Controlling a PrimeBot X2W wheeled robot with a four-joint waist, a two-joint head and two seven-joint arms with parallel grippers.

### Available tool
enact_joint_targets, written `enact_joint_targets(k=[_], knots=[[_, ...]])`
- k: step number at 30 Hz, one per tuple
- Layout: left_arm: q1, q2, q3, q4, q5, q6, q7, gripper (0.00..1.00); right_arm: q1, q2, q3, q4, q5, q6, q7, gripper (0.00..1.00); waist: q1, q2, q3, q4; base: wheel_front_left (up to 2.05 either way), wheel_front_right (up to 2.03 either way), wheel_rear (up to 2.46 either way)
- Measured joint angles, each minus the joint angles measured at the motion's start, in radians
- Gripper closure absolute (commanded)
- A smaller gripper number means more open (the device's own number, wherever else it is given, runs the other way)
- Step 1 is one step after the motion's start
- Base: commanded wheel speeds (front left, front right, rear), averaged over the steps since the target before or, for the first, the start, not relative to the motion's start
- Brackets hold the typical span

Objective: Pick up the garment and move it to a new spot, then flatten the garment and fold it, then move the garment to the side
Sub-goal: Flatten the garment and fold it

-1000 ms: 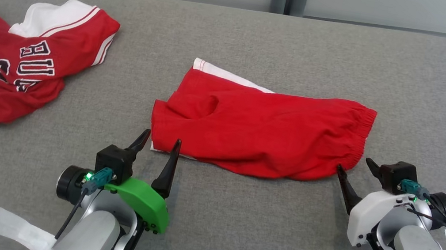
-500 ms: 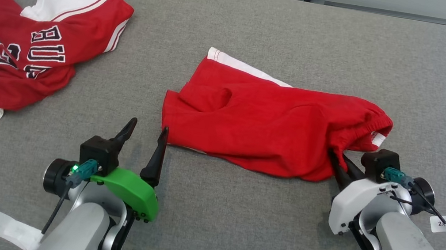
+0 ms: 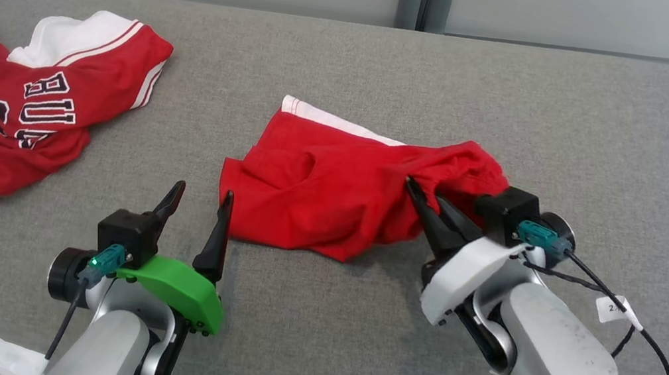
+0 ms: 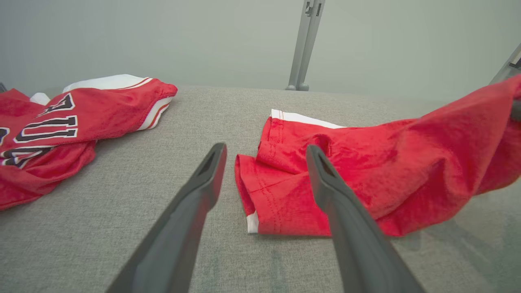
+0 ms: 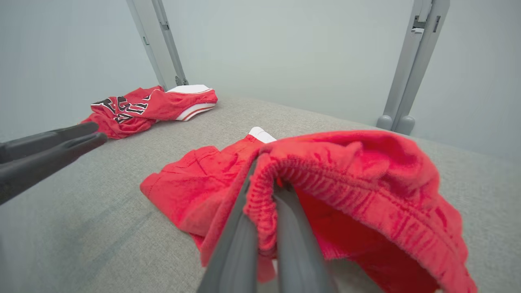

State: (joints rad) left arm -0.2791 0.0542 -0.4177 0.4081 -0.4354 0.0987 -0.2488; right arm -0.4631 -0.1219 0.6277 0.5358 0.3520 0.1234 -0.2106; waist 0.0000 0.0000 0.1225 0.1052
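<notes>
The right gripper (image 3: 420, 191), its two dark fingers pressed together on the elastic waistband, pinches the red shorts (image 3: 314, 191) and holds that end up off the grey padded surface (image 3: 587, 120). The leg hems lie flat just ahead of the left gripper (image 3: 203, 191), whose fingers stand spread and hold nothing. A red jersey (image 3: 20, 97) lies crumpled well beyond the left gripper, to its outer side. The pick-up step appears to be under way; next the shorts likely need lifting clear and carrying to a fresh spot without the legs dragging. A second ago the right fingers stood apart beside a flat waistband; now they have closed and drawn it toward the left gripper, bunching the cloth
</notes>
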Motion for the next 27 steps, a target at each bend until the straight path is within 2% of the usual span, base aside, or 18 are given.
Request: enact_joint_targets(k=[9, 11, 13, 15, 18, 21, 27], knots=[[0.031, 0.0, 0.062, -0.021, -0.003, 0.008, 0.0, 0.0, -0.132, 0.017, 0.113, -0.199, 0.2, 0.0, 0.019, 1.0, 0.0, 0.0, -0.069, -0.009, 0.0, 0.0, 0.0], [0.039, 0.0, 0.073, -0.027, -0.003, 0.008, 0.0, 0.0, -0.168, 0.03, 0.084, -0.24, 0.269, 0.0, 0.025, 1.0, 0.0, 0.0, -0.085, -0.007, 0.0, 0.0, 0.0], [0.044, 0.0, 0.088, -0.035, -0.003, 0.009, 0.0, 0.0, -0.188, 0.037, 0.01, -0.253, 0.337, 0.001, 0.036, 1.0, 0.0, 0.0, -0.1, -0.004, 0.0, 0.0, 0.0], [0.055, 0.001, 0.098, -0.042, -0.003, 0.01, 0.0, 0.0, -0.191, 0.022, -0.094, -0.223, 0.382, 0.001, 0.059, 1.0, 0.0, 0.0, -0.113, 0.001, 0.0, 0.0, 0.0], [0.071, 0.004, 0.102, -0.051, -0.003, 0.016, 0.0, 0.0, -0.174, -0.073, -0.172, -0.107, 0.402, -0.003, 0.136, 1.0, 0.0, 0.0, -0.123, 0.014, 0.0, 0.0, 0.0], [0.087, 0.006, 0.106, -0.061, -0.003, 0.016, 0.0, 0.0, -0.095, -0.142, -0.164, -0.002, 0.41, -0.012, 0.211, 1.0, 0.0, 0.0, -0.123, 0.025, 0.0, 0.0, 0.0], [0.111, 0.011, 0.076, -0.06, -0.003, 0.016, 0.0, 0.0, 0.058, -0.134, -0.116, 0.119, 0.427, -0.02, 0.284, 1.0, 0.0, 0.0, -0.096, 0.025, 0.0, 0.0, 0.0]])
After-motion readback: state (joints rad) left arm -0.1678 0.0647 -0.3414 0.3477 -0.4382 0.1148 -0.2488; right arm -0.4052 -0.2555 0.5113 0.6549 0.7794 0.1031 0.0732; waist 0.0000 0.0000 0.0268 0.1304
